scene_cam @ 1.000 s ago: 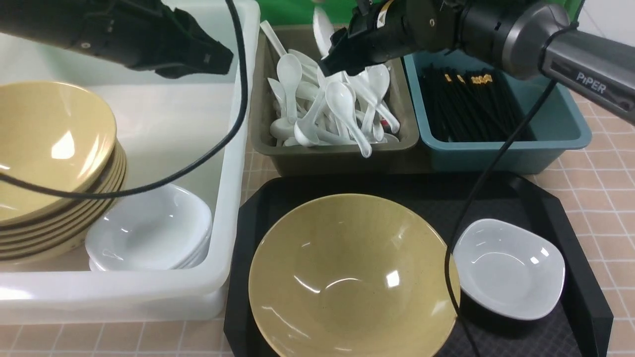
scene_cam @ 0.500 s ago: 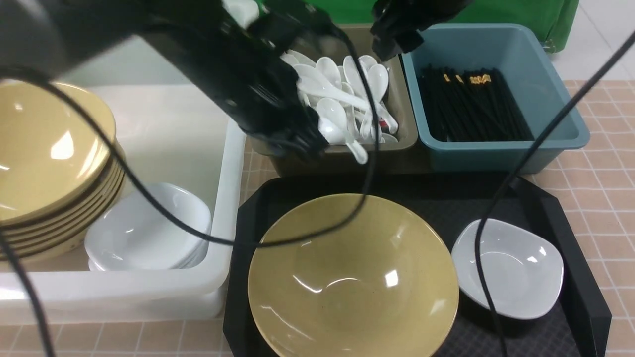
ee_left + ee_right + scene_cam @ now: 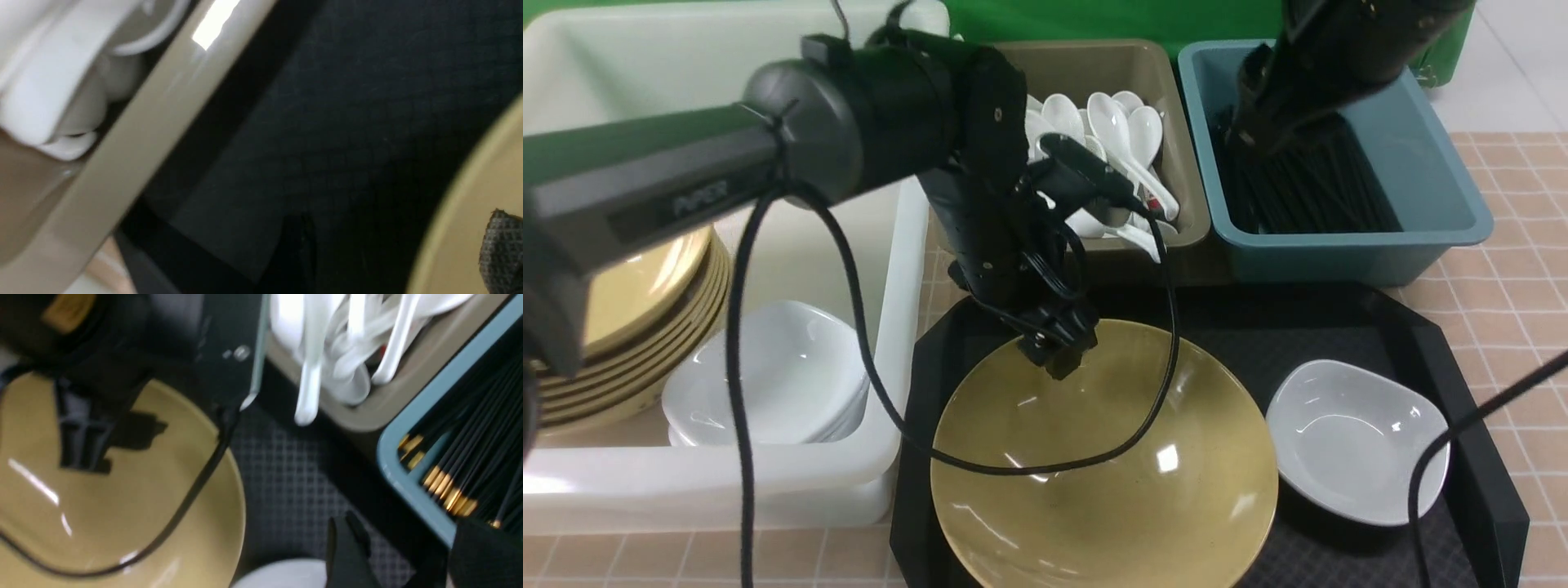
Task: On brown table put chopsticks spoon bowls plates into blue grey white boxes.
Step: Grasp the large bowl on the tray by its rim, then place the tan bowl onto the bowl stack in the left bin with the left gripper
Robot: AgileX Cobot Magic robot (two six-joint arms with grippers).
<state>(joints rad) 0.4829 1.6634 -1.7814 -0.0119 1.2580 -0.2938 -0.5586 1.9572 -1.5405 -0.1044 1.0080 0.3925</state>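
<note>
Table (image 3: 1519, 269), brown tiled, green backdrop (image 3: 1094, 20) behind, right end effector (image 3: 408, 555) spread, left end effector (image 3: 1058, 351) unclear.

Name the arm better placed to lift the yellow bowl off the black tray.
Left. The left gripper hovers at the far rim of the bowl; the right gripper hangs over the blue box.

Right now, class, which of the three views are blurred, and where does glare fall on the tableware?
Front view: sharp, with white highlights on the yellow bowl and the white plate. Left wrist view: close and soft, a bright glare patch on the olive-grey box rim. Right wrist view: motion-smeared, streaked highlights on the same bowl.
</note>
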